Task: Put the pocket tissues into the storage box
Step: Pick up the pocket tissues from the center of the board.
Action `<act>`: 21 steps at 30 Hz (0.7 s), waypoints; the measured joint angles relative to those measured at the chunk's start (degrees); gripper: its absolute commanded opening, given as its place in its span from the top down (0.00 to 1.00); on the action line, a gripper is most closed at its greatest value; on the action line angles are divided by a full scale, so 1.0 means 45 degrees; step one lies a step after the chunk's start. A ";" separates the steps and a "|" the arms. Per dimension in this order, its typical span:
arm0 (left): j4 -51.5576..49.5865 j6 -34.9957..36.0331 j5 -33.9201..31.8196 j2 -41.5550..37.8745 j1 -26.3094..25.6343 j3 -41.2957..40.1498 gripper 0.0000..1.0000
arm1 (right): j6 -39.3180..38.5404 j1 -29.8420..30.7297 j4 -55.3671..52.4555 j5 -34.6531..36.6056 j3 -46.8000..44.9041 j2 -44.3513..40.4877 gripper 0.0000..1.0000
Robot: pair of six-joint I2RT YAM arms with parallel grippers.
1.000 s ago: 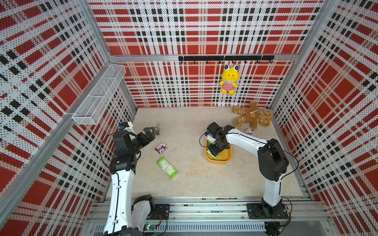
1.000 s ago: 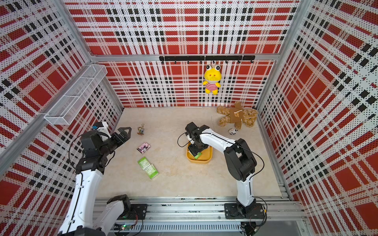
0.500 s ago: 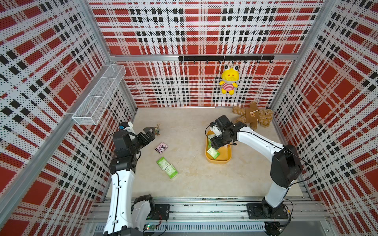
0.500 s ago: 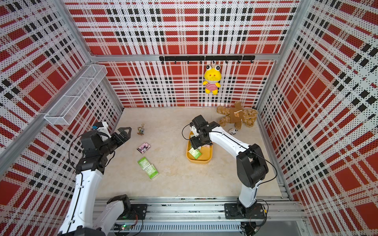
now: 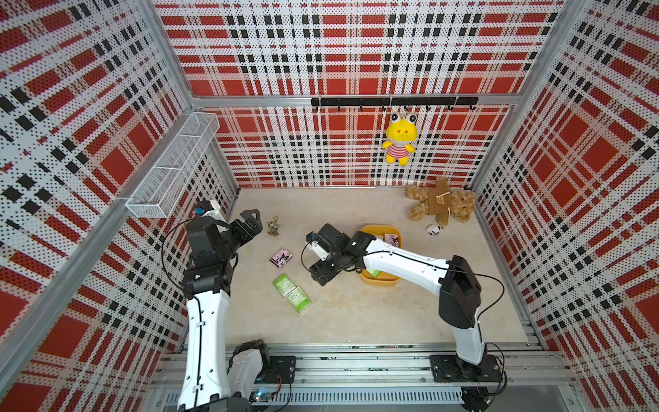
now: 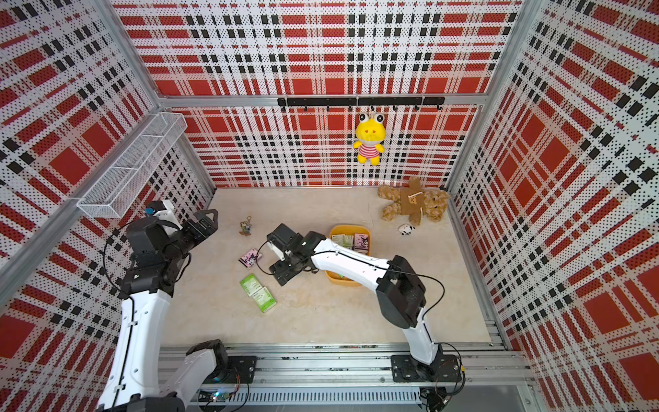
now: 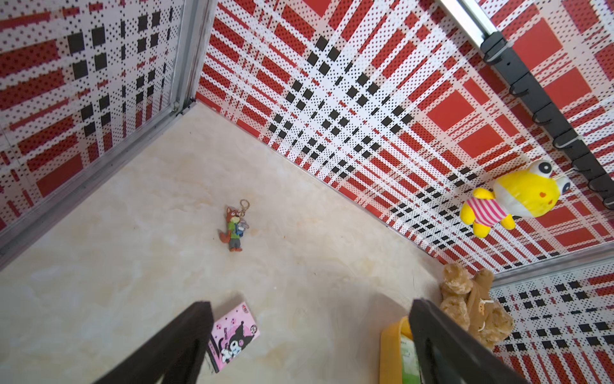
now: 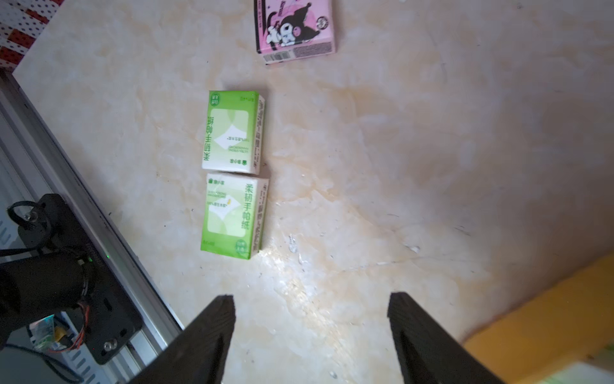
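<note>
The right gripper [image 8: 310,332] hangs over bare floor, its jaws spread wide with nothing between them. Straight ahead of its fingertips lie the two green pocket tissue packs [image 8: 231,212], flat and end to end, so close that I cannot tell whether they touch. Only marbled floor lies between the fingertips and the nearer one. Beyond them, farther from the gripper and slightly to one side, the pink pocket tissue pack [image 8: 294,30] lies flat with its cartoon face up.

The yellow storage box [image 8: 548,316] sits just beside the right gripper, on the side away from the left arm. In both top views the right arm's white forearm reaches across above the box and hides its middle. At the uncovered far end the stowed packs [image 6: 361,242], one green and one pink, lie side by side inside.

The left gripper [image 5: 253,220] is raised near the side wall, jaws wide apart and empty. Ahead of it on the floor lies a fox keychain charm [image 7: 236,229], and the pink pack is below it, close by one finger in the left wrist view.

Past the box from the right gripper lie a brown teddy bear [image 5: 440,203] and a small black-and-white toy [image 5: 434,229]. A yellow frog plush [image 5: 399,142] hangs from a black hook rail [image 5: 392,101]. A white wire basket [image 5: 174,171] is mounted above the left gripper.
</note>
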 measured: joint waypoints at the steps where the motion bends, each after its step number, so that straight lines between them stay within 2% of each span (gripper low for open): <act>1: 0.0000 0.0034 0.0000 0.0078 0.0000 0.0029 0.00 | 0.0170 0.0248 -0.0015 -0.0005 0.0287 0.0452 0.13; 10: -0.0097 0.0126 0.0005 0.0185 0.0000 -0.0029 0.00 | 0.1239 0.1321 -0.0262 -0.0112 0.2074 0.2399 0.13; 21: -0.0087 0.0121 0.0073 0.0019 0.0000 -0.0602 0.01 | 0.1637 0.1651 -0.1370 0.0291 0.4488 0.4260 0.13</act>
